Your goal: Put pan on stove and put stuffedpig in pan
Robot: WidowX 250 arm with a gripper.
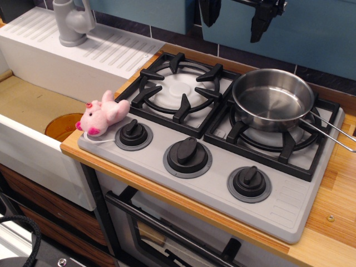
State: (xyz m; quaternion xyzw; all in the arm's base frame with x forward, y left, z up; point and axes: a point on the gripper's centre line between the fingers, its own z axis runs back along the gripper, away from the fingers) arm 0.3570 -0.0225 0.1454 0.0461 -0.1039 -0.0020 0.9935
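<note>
Pan's sitting on the stove, pig's still hanging out at the corner

The steel pan (272, 99) is resting on the right grate of the stove (289, 208), wire handle sticking out past the stove's right edge. The stuffedpig (102, 113) is lying on the stove's front-left corner, just beside the leftmost knob (134, 134), nowhere near the pan. The gripper (236, 19) is hanging above the stove's back edge, fingers looking spread apart and pinching nothing. A sink (33, 105) with a grey faucet (72, 22) is sitting left of the stove, which is on the wooden desk (334, 222).
</note>
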